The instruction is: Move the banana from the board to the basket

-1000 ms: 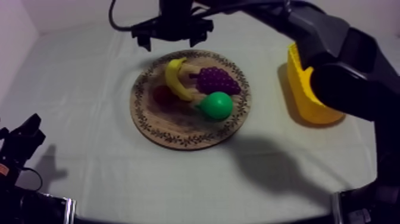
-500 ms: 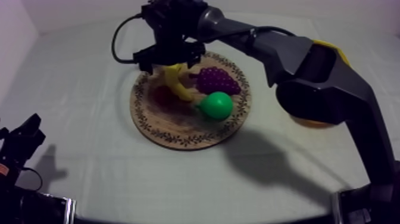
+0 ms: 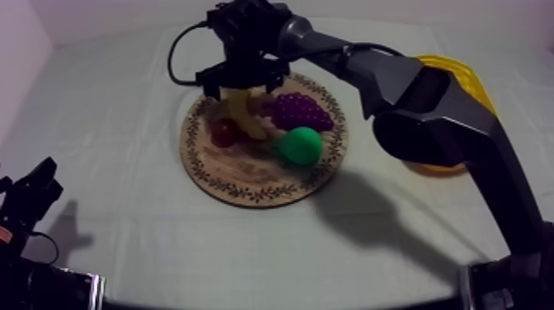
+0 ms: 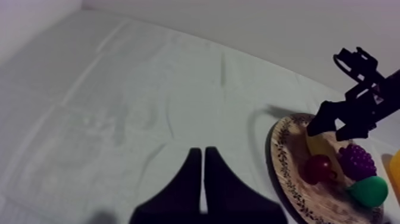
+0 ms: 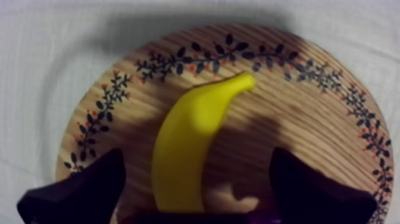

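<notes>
The yellow banana (image 3: 246, 116) lies on the round wooden board (image 3: 247, 194), at its far side, with the small red fruit (image 3: 224, 132) to its left. My right gripper (image 3: 241, 86) hovers low over the banana's far end, open, a black finger on each side. In the right wrist view the banana (image 5: 189, 140) runs between the spread fingers (image 5: 80, 190) of that gripper (image 5: 196, 156), inside the board's patterned rim (image 5: 89, 128). My left gripper (image 4: 203, 152) is shut on nothing and rests at the near left (image 3: 31, 191). The yellow basket (image 3: 458, 69) stands at the right, mostly hidden behind the right arm.
Purple grapes (image 3: 302, 110) and a green pear (image 3: 301, 146) lie on the board just right of the banana. From the left wrist view the board (image 4: 280, 149) with its fruit sits far right, with bare cloth (image 4: 131, 113) between.
My right gripper has come from behind the board's far edge down over the banana, fingers still apart. The right arm now covers more of the basket. The left arm has not moved.
</notes>
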